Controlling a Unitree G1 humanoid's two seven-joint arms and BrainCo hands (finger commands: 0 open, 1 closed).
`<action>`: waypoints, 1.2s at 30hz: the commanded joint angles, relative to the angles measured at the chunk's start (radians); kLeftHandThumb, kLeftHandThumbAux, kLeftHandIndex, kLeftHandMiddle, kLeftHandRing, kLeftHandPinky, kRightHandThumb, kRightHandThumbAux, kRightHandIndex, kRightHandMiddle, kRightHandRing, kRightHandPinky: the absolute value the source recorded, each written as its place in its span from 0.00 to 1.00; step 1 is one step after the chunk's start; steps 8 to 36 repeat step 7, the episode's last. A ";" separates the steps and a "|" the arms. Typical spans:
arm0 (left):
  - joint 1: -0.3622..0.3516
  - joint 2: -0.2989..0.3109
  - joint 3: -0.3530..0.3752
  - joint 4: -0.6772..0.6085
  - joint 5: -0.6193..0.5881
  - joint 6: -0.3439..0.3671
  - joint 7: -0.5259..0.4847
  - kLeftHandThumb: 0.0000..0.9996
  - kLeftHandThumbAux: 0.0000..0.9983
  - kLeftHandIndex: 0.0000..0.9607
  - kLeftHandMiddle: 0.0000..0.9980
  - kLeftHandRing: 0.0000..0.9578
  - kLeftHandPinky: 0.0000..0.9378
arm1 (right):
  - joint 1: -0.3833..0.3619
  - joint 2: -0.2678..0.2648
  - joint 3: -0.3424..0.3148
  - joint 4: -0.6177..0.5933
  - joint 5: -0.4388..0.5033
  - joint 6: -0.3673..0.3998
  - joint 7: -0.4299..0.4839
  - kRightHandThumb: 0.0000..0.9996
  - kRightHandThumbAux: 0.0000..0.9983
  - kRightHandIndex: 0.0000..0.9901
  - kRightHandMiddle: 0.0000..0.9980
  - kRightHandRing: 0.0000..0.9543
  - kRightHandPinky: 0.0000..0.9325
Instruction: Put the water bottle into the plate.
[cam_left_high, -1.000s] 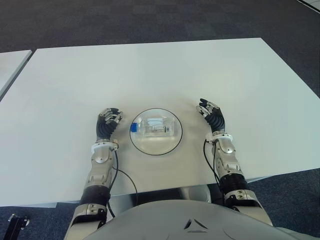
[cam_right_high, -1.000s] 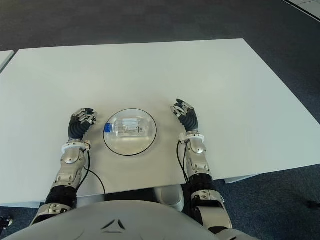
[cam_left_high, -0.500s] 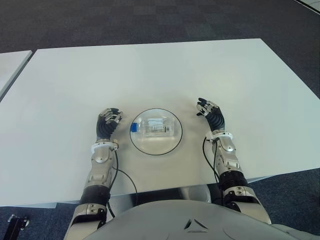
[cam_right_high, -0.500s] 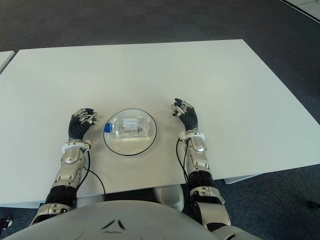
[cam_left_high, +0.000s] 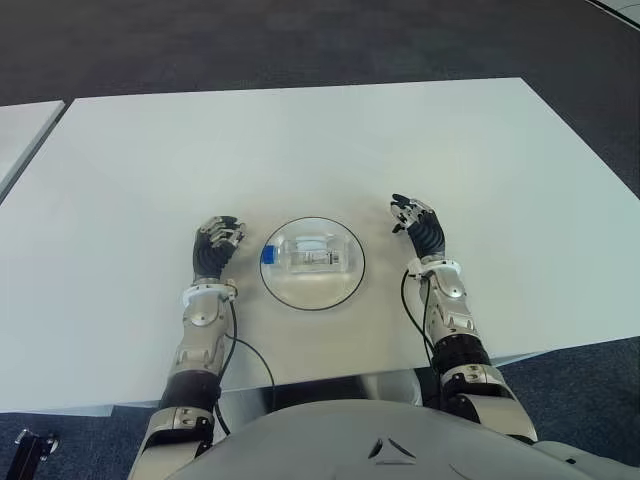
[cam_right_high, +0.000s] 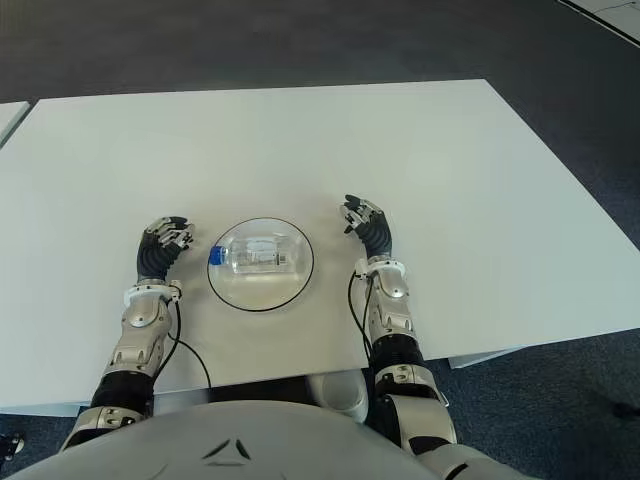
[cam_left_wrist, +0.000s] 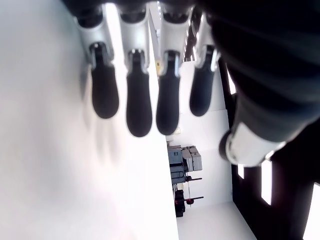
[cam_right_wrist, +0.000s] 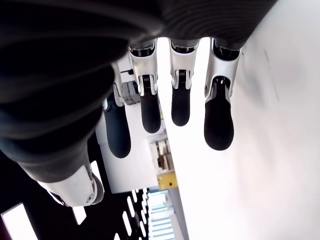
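A clear water bottle with a blue cap lies on its side inside the round plate near the table's front edge. My left hand shows just left of the plate, fingers relaxed and holding nothing. My right hand shows just right of the plate, fingers spread and empty. Each wrist view shows only that hand's own fingers over the white tabletop, with nothing between them.
The white table stretches wide behind the plate. A second white table's edge shows at the far left. Dark carpet surrounds the tables.
My right hand has drifted slightly left toward the plate. The bottle, the plate and my left hand have not moved.
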 joint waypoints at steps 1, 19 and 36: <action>0.033 -0.007 0.003 0.035 0.000 0.054 -0.003 0.83 0.68 0.42 0.48 0.58 0.55 | 0.035 0.013 -0.006 0.069 -0.004 0.032 -0.013 0.71 0.73 0.44 0.68 0.68 0.68; 0.034 -0.005 0.003 0.029 -0.004 0.062 -0.009 0.83 0.68 0.42 0.48 0.58 0.55 | 0.031 0.016 -0.008 0.089 -0.009 0.015 -0.015 0.71 0.73 0.44 0.68 0.68 0.68; 0.034 -0.005 0.003 0.029 -0.004 0.062 -0.009 0.83 0.68 0.42 0.48 0.58 0.55 | 0.031 0.016 -0.008 0.089 -0.009 0.015 -0.015 0.71 0.73 0.44 0.68 0.68 0.68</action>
